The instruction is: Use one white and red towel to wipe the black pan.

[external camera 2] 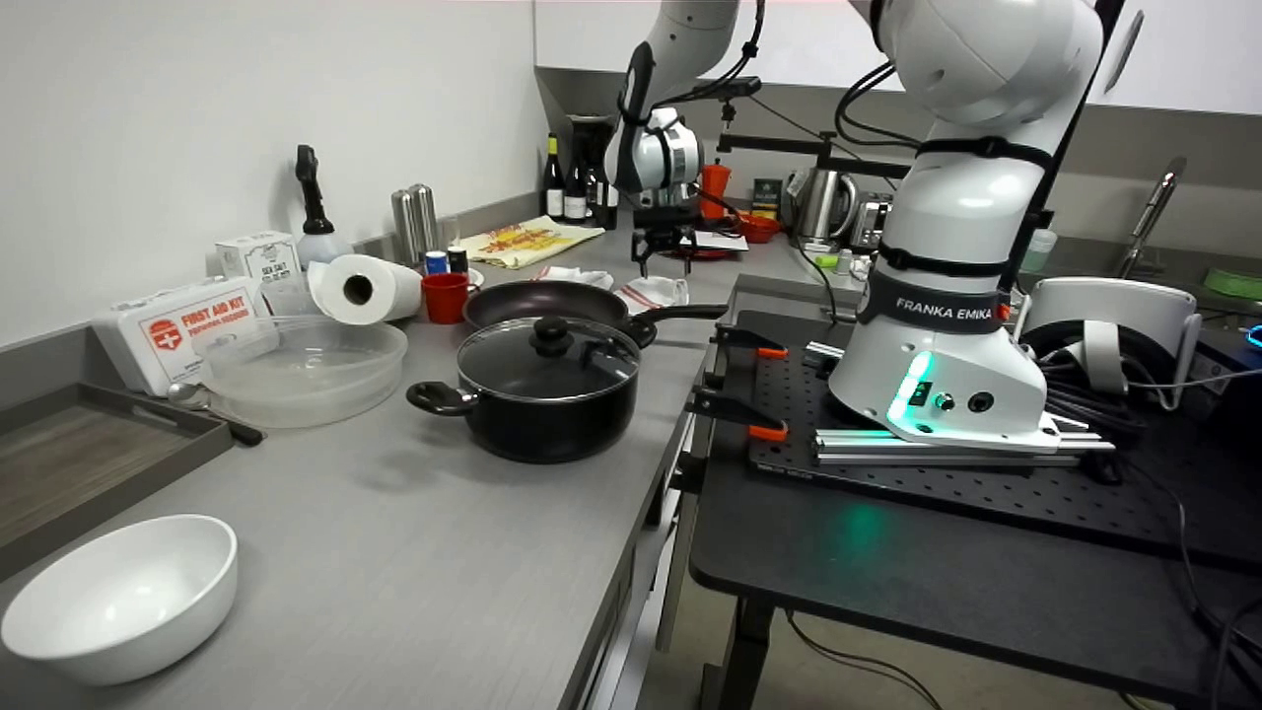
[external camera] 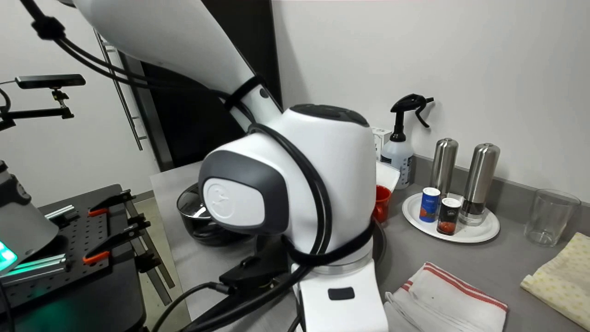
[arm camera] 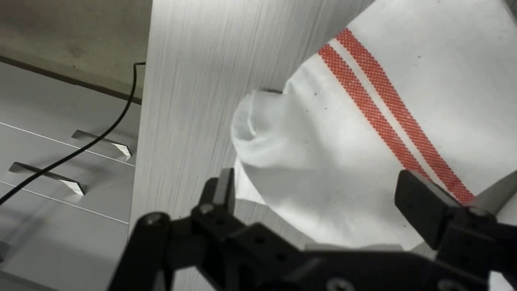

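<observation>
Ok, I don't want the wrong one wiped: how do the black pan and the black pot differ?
The black pan is open, while the black pot has a see-through lid on. The pan looks shallow, the pot deep. The pan has a long handle, the pot a short side handle. Both are dark, round and on the gray counter.

Plain white wall (external camera 2: 197,118), grey countertop (external camera 2: 414,572), white overhead cabinets (external camera 2: 813,39), grey drawers (arm camera: 101,192) with metal handles (arm camera: 58,178), dull beige floor (arm camera: 89,32), black table (external camera 2: 789,537) alongside
</observation>
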Robot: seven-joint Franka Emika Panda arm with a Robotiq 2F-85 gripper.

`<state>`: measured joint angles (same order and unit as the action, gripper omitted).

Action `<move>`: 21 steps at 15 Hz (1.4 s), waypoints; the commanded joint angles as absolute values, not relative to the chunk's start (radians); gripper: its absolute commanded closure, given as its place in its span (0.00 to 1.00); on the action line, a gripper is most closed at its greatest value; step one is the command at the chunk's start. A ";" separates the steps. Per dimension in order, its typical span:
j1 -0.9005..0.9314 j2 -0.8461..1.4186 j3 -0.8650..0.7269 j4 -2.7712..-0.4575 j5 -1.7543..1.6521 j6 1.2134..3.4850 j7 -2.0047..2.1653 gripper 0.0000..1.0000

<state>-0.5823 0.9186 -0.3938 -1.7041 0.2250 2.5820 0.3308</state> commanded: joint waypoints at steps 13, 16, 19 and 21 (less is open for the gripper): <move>-0.577 1.112 -0.436 -1.549 0.129 2.588 0.308 0.50; -0.577 1.114 -0.434 -1.544 0.127 2.593 0.300 0.72; -0.580 1.097 -0.431 -1.559 0.122 2.607 0.282 0.94; -0.576 1.062 -0.434 -1.602 0.114 2.639 0.251 1.00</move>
